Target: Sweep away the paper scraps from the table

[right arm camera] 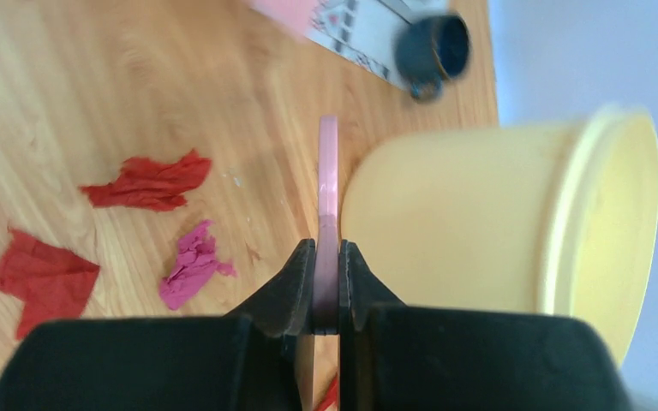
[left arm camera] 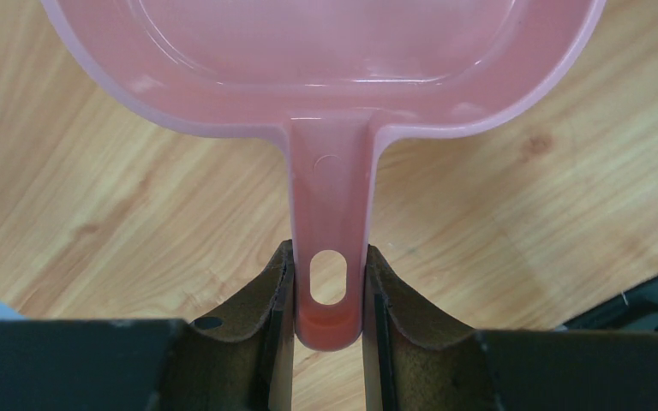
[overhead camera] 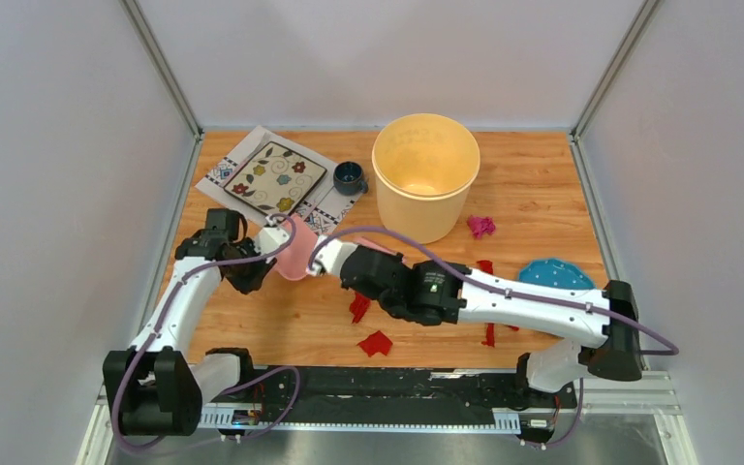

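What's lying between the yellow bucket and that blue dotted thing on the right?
A magenta paper scrap, in the top view; a red scrap lies nearby, toward the arms.

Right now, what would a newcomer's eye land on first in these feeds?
The big yellow tub at the back centre of the table dominates. Next, the pink dustpan, handle clamped in the left fingers, and a thin pink tool pinched in the right fingers. Red and magenta paper scraps lie scattered nearer the arms.
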